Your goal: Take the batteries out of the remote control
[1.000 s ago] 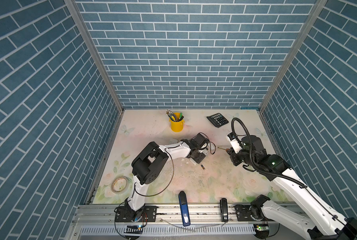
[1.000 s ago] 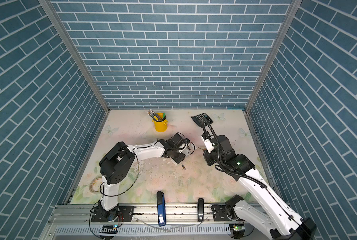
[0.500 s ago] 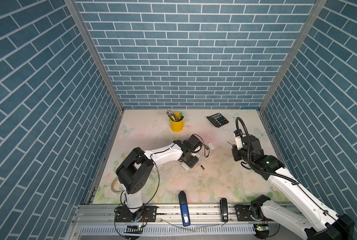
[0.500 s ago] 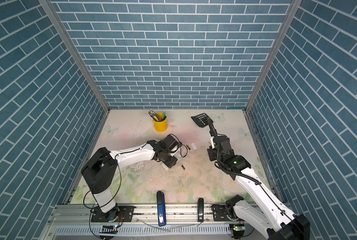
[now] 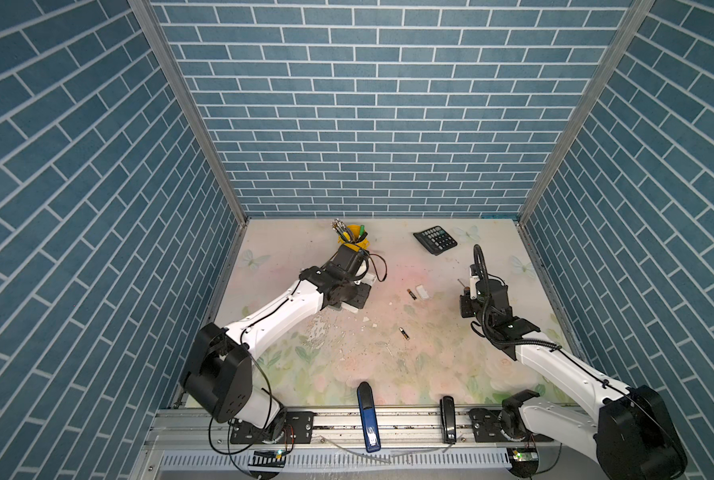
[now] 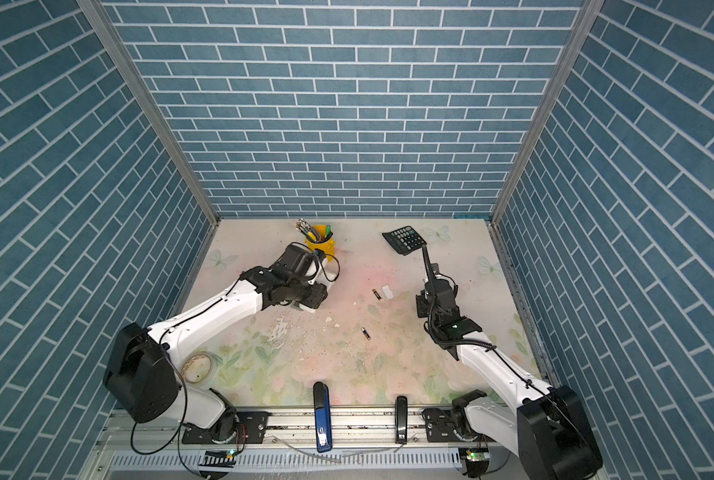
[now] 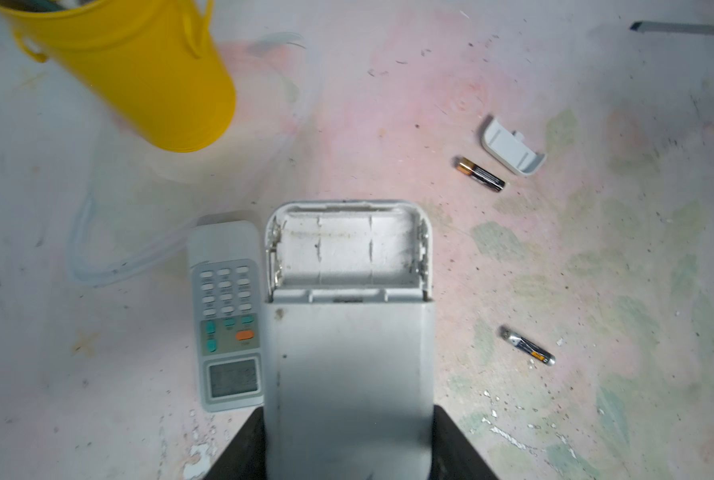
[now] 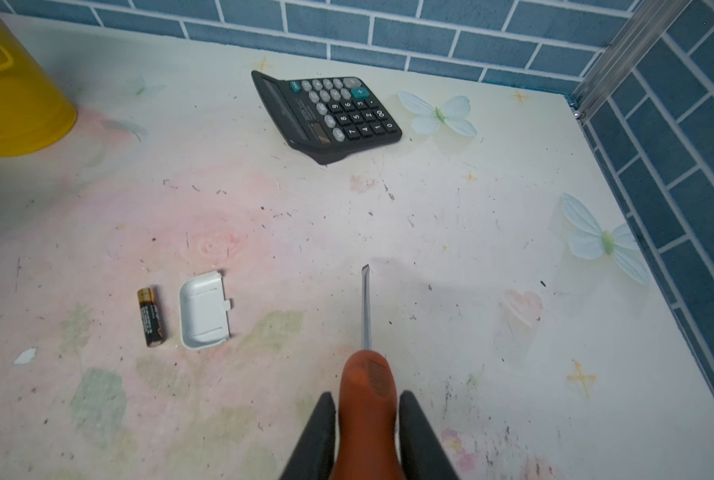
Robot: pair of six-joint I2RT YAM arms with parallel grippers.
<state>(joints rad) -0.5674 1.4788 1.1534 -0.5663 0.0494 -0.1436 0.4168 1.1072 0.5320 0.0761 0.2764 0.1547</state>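
Observation:
My left gripper (image 7: 349,440) is shut on a white remote control (image 7: 349,353), one black finger on each side. Its open battery bay (image 7: 344,249) faces the left wrist camera and holds nothing. In both top views the gripper (image 5: 353,293) sits close to the yellow cup. Two batteries lie loose on the mat: one (image 7: 480,173) (image 8: 150,318) (image 5: 411,294) beside a white cover (image 7: 512,146) (image 8: 203,309), another (image 7: 527,346) (image 5: 403,333) (image 6: 365,333) nearer the front. My right gripper (image 8: 367,432) (image 5: 467,297) is shut on an orange-handled screwdriver (image 8: 367,386), right of the cover.
A second white remote (image 7: 228,316) lies buttons up beside the held one. A yellow cup (image 5: 351,239) of pens and a black calculator (image 5: 435,240) stand at the back. A blue stapler (image 5: 367,419) and a black one (image 5: 447,417) lie on the front rail. A tape roll (image 6: 199,365) lies front left.
My left gripper has carried the remote leftward, away from the right gripper and toward the yellow cup. The right arm has drawn back a little with the screwdriver. The cover and a battery now show between them.

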